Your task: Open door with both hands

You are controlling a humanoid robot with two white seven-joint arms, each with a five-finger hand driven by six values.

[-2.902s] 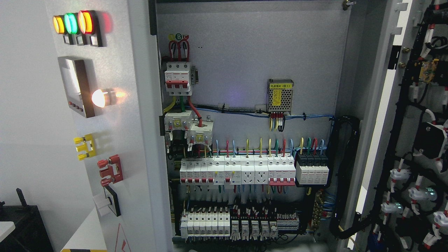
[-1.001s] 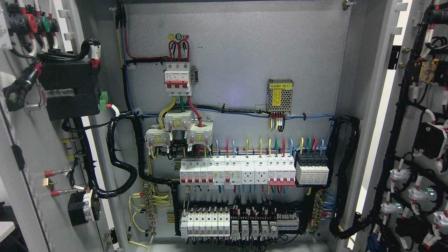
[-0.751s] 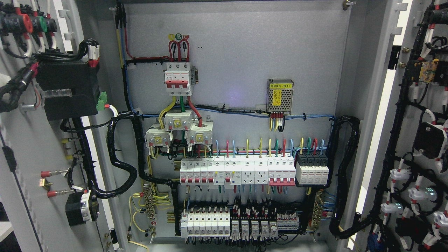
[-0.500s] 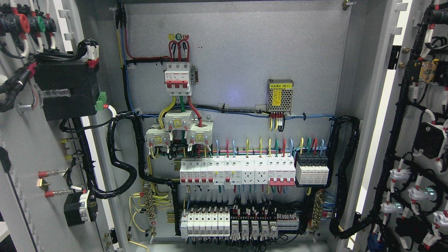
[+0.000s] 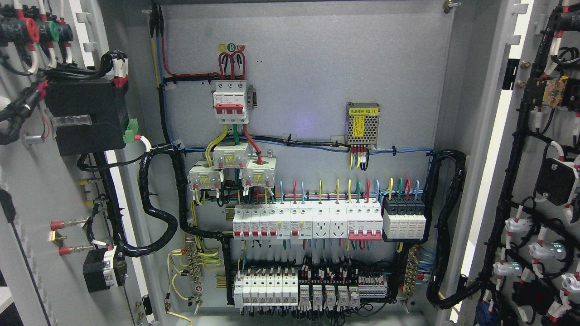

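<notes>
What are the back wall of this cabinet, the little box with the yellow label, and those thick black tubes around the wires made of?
The back panel looks like sheet metal with a matte grey, slightly speckled coating. The small box seems bare metal too: its face is a perforated mesh with a dull silvery sheen. The black tubes appear to be flexible plastic, judging by their ribbed or spiral surface and easy bends, though rubber cannot be ruled out.

Nothing of the robot's body shows in the head view. The left hand and the right hand, with their arms, lie outside the frame, so their colours, shapes, cables, screws and markings cannot be told
</notes>
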